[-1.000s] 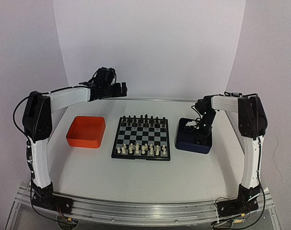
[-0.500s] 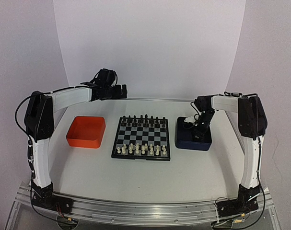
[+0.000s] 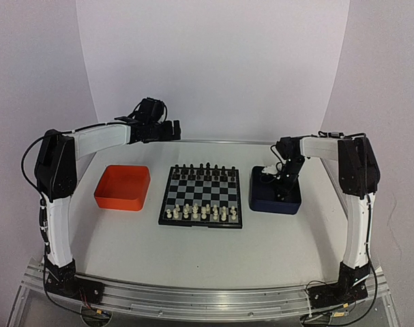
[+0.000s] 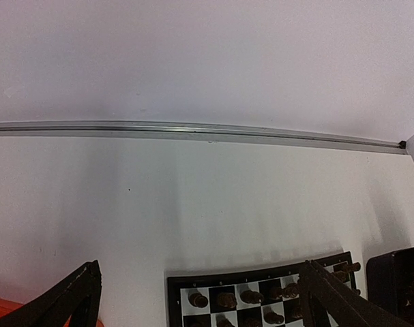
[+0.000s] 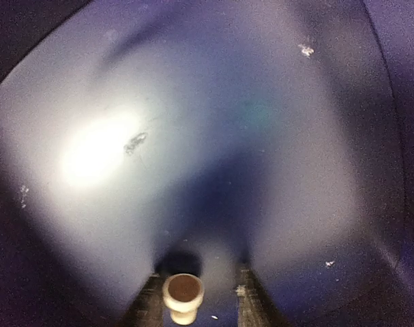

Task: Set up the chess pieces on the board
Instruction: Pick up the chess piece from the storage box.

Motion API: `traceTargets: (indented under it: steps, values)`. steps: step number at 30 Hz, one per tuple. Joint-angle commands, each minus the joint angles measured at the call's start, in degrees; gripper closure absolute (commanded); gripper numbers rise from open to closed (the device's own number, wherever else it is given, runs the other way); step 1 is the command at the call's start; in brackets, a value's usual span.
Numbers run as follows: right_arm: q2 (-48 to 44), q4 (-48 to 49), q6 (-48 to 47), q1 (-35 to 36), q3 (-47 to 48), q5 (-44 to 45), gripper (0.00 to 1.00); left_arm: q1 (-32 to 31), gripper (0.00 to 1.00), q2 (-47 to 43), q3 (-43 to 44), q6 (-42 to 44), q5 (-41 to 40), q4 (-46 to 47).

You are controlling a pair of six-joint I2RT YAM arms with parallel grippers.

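Right hand [image 3: 278, 178] sits low at 3 o'clock, and left hand [image 3: 167, 129] hangs wide open at 11 o'clock above the bench [image 3: 193, 259]. The board [image 3: 203, 192] lies dead centre, chess pieces [image 3: 201, 212] lining its 6 o'clock edge. Inside the dark blue tray [image 3: 275, 204], the right hand's fingers [image 5: 149, 300] stand apart around one cream piece [image 5: 183, 294], not clamped!

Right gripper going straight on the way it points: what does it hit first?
The right gripper points down into the blue tray. The cream chess piece between its fingers likely comes first, then the tray floor. Depth is unclear.
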Motion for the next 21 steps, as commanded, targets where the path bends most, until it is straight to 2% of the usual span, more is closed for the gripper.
traceTargets:
  steps: [1,4,5,10,13,18,21]
  values:
    - [0.2,-0.3,1.2,0.2,-0.8,-0.2,0.82,0.4,0.0,-1.7,1.8,-0.3,-1.2,-0.3]
    - [-0.8,-0.2,1.9,0.2,-1.2,-0.2,0.98,0.4,0.0,-2.0,1.3,-0.8,-1.2,-0.2]
    - [-1.2,-0.2,2.5,0.2,-0.9,-0.3,1.0,0.4,0.0,-2.1,0.9,-1.0,-1.2,-0.1]
    - [-3.7,-0.1,6.2,0.2,1.3,-2.6,1.0,0.4,0.0,-3.7,-1.0,-1.6,-1.5,1.1]
    - [-6.6,0.1,11.5,0.2,4.0,-3.5,1.0,0.4,0.0,-5.9,-2.9,-1.5,-1.6,3.0]
    - [-14.4,3.4,29.9,0.2,6.1,-10.3,1.0,-0.1,0.0,-12.1,-9.4,-0.2,1.5,9.0]
    - [-21.0,16.4,50.5,0.2,-0.5,-13.9,1.0,-1.3,0.0,-17.5,-16.1,1.4,4.3,16.3]
